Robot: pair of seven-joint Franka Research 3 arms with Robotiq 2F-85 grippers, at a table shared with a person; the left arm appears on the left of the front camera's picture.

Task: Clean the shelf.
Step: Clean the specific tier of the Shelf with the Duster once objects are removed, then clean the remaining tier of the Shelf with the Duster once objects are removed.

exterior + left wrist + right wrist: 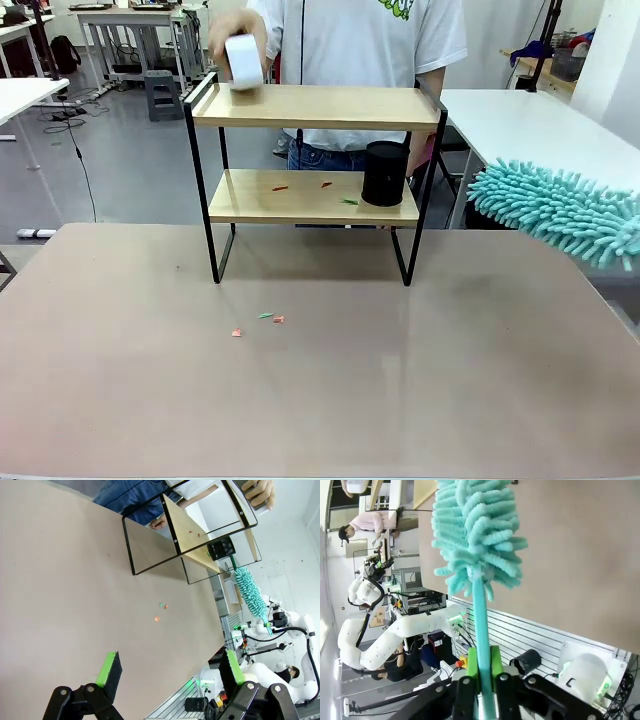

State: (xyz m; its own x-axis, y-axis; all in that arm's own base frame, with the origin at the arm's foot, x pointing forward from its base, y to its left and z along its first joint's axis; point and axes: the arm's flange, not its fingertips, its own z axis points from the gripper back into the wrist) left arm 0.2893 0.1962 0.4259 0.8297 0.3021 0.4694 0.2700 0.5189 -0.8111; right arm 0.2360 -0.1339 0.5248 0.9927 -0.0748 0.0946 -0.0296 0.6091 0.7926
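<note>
Where the tan table (320, 400) nears its far edge, the shelf (315, 106) stands on thin black legs, with both pale boards facing the robot. A black cylinder (385, 173) sits at the right of the lower board, near a few coloured scraps (300, 186). Some loose bits (258, 320) lie on the table in front. A person's hand (232, 30) holds a white container (242, 62) at the top board's left end. Behind are a grey floor, white tables and trailing cables. The green print (397, 8) on the person's white shirt is cut off and unreadable. The left gripper (169, 666) hangs over bare table, pads wide apart. The right gripper (483, 662) is clamped on the handle of a teal duster (560, 210), which is to the right of the shelf.
</note>
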